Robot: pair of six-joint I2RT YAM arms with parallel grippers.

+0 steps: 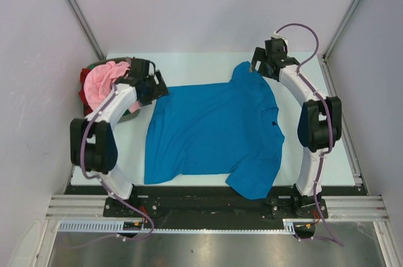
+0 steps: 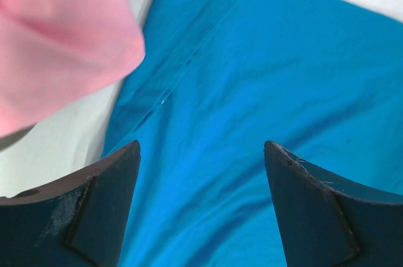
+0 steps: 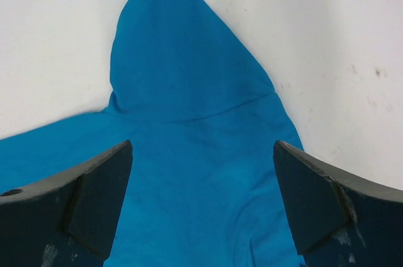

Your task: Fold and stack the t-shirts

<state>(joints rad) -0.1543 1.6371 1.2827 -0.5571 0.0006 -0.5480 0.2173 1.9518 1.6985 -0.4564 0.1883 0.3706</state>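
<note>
Chiefly, the risk sits at the left gripper point(image 2: 201, 147): the pink shirt point(image 2: 56, 46) hangs just outside its left finger, and a careless close or lift could catch that cloth and drag it onto the blue shirt point(image 2: 264, 90). The hem point(image 2: 189, 46) lies ahead of the fingertips and left of centre, so a straight pinch would likely take mid-cloth rather than the edge and give a crooked fold. At the right gripper point(image 3: 201, 147) the sleeve point(image 3: 182, 53) points away ahead of the fingers. Closing down there might bunch the sleeve's root, or take only the top layer and leave the bottom one on the table point(image 3: 327, 28). If one side grips and the other misses, I judge the shirt would skew as it is lifted.

Both arms reach forward from their bases and curve inward, wrists tipped down over the cloth. The left gripper point(image 1: 151, 87) hovers above the far corner of the blue shirt point(image 1: 214, 131) on the left arm's side, next to the pink shirt point(image 1: 104, 81). The right gripper point(image 1: 259, 65) is over the far sleeve. Each has its fingers spread wide with nothing held, blue cloth filling the gap between them. The blue shirt lies spread flat between the arms; the fingertips do not touch it.
</note>
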